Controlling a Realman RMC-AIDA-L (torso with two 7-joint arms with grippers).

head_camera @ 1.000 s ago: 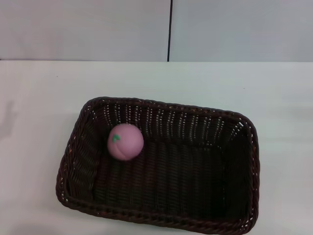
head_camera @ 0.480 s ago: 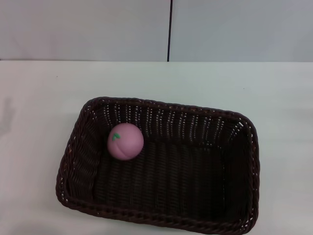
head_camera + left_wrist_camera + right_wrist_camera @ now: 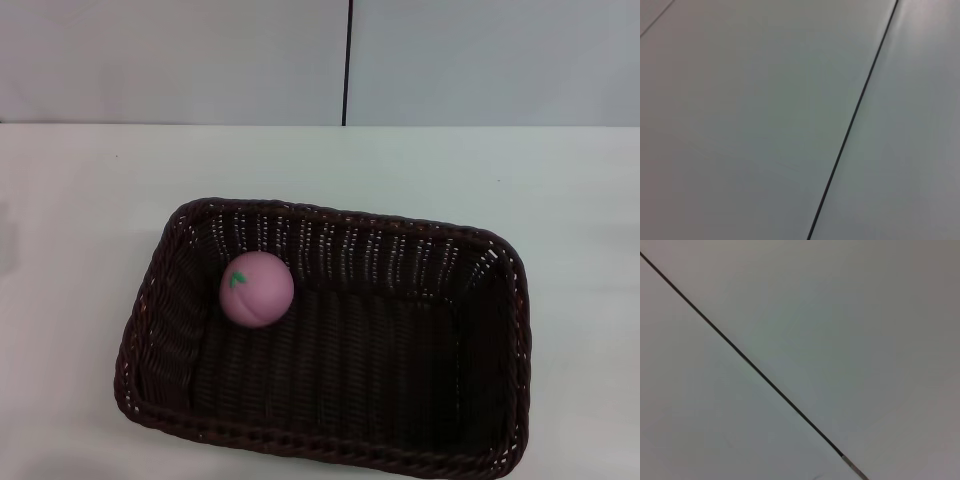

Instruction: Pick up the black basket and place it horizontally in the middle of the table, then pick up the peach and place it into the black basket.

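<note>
Neither arm shows over the tabletop (image 3: 80, 200) from the head camera, and both wrist cameras give you only a pale flat surface crossed by one thin dark seam, so you cannot tell whether the left or right fingers are spread or closed. Starting at your left, the bare white tabletop is smooth and matte. Next comes the black basket (image 3: 160, 300), a rectangular dark woven piece with rounded corners, a braided rim and openwork walls, lying long side across and somewhat near the front edge, skewed slightly rather than squared to it. The peach (image 3: 257, 289) sits inside it, in the left rear part of the floor close to the back wall, a small round pale pink ball with a green leaf mark on top. To the right the basket floor is empty weave, then plain tabletop again. By this layout both placements look done, so the step in hand is likely just clearing away: keep both arms high and well apart from the rim, since a nudge could shift the light basket or set the smooth ball rolling.
</note>
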